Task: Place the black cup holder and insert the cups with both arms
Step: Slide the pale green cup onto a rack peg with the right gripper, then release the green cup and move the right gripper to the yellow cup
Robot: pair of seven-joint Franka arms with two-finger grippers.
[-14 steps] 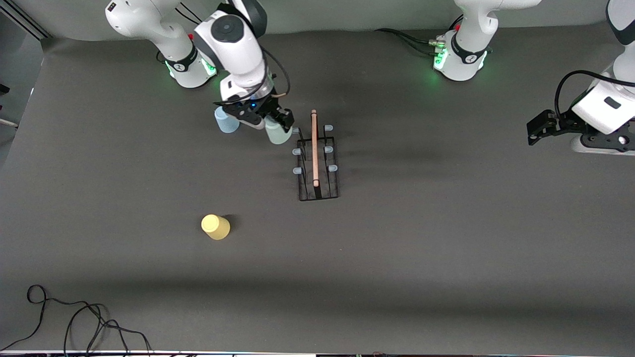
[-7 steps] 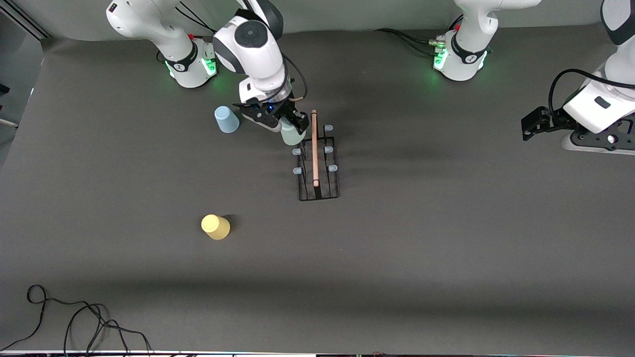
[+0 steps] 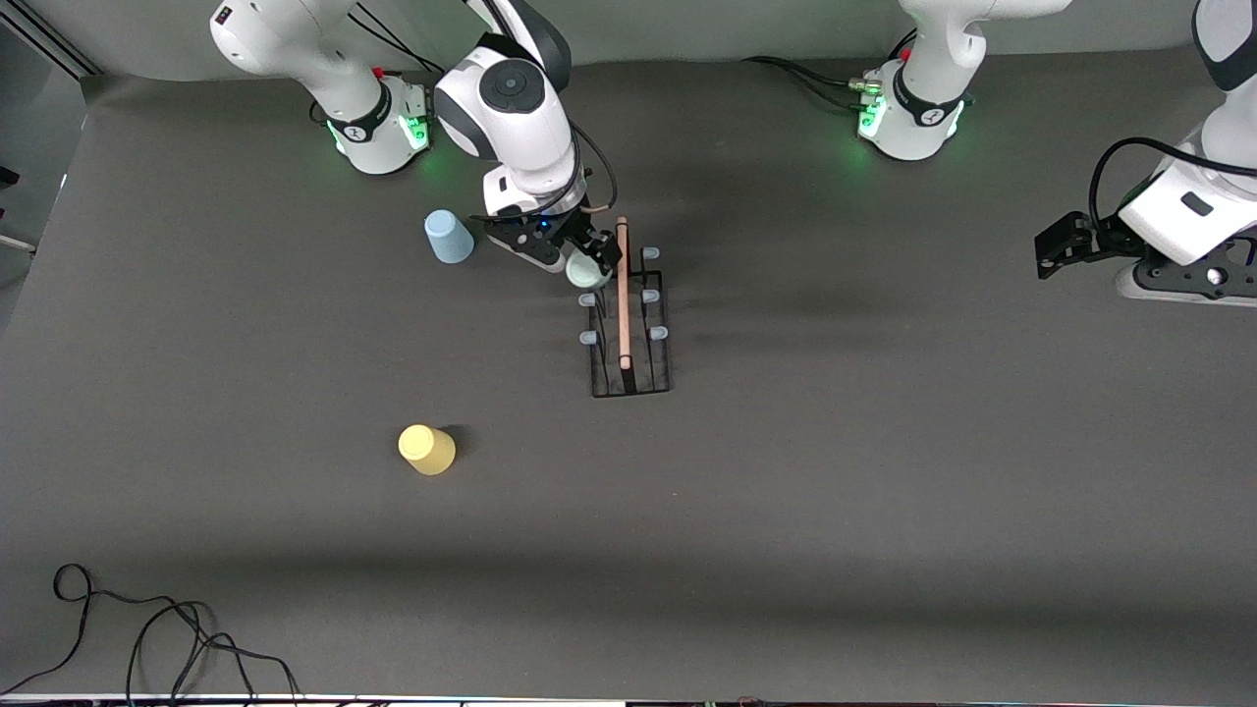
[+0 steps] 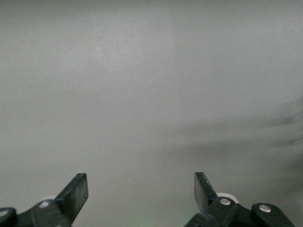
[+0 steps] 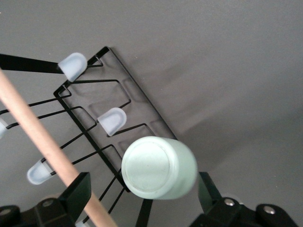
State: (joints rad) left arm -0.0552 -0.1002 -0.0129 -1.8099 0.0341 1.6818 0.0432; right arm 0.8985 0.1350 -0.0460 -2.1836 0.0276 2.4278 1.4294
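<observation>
Found the black cup holder (image 3: 629, 391) standing on the dark surface (image 3: 884, 491) near its middle, closer to the arm bases than to the front camera, with its light wooden rod handle (image 3: 623, 295) running along its length and blue-capped pegs (image 3: 589, 337) on both sides. Saw the right claw (image 3: 592, 259) low over the end of the holder nearest the bases, spread wide around the pale green cup (image 5: 158, 168). Noted that cup turned bottom-up at the holder's corner, with a clear gap to one finger (image 5: 78, 191) and the other finger just beside it; could not tell whether it sat on a peg. Spotted the light blue cup (image 3: 449, 238) upside down on the surface beside the right claw, toward the right arm's end. Found the yellow cup (image 3: 426, 450) well apart from both, nearer the front camera, with plenty of bare surface around it. Saw the left claw (image 3: 1056, 252) waiting, spread, above the left arm's end of the surface, well apart from the holder. Noticed a loose black cable (image 3: 177, 628) coiled near the surface's edge closest to the camera, at the right arm's end.
</observation>
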